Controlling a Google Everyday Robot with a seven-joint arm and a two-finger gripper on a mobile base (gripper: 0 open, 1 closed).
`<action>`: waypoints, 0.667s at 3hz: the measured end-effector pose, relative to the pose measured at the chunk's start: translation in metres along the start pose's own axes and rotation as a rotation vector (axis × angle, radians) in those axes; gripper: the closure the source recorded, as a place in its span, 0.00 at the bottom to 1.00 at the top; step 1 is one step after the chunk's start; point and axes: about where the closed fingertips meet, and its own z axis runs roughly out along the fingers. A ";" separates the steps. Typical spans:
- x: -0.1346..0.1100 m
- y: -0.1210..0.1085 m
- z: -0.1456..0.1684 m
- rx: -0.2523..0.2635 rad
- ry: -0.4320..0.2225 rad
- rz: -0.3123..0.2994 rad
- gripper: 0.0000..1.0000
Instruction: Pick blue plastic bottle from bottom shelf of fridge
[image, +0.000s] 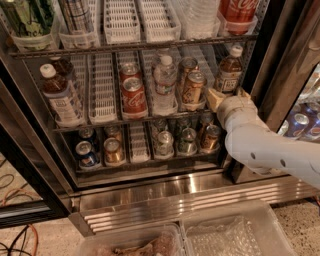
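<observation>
The speckled floor (300, 216) carries the fridge (165, 192) and loose cables (15, 235); the gripper (227, 97) is at its right side.

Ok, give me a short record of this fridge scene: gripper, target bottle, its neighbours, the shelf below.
gripper: right end of the bottle shelf, low beside the brown plastic bottle; contact unclear
brown plastic bottle: upright, rightmost lane, white cap
neighbours: brown cans to its left, then a water bottle
shelf below: short cans in lanes
fridge: steel grille base under the shelves
</observation>
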 end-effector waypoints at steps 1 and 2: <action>-0.008 -0.002 0.005 0.005 -0.015 -0.002 0.35; -0.015 0.003 0.009 -0.004 -0.028 -0.004 0.35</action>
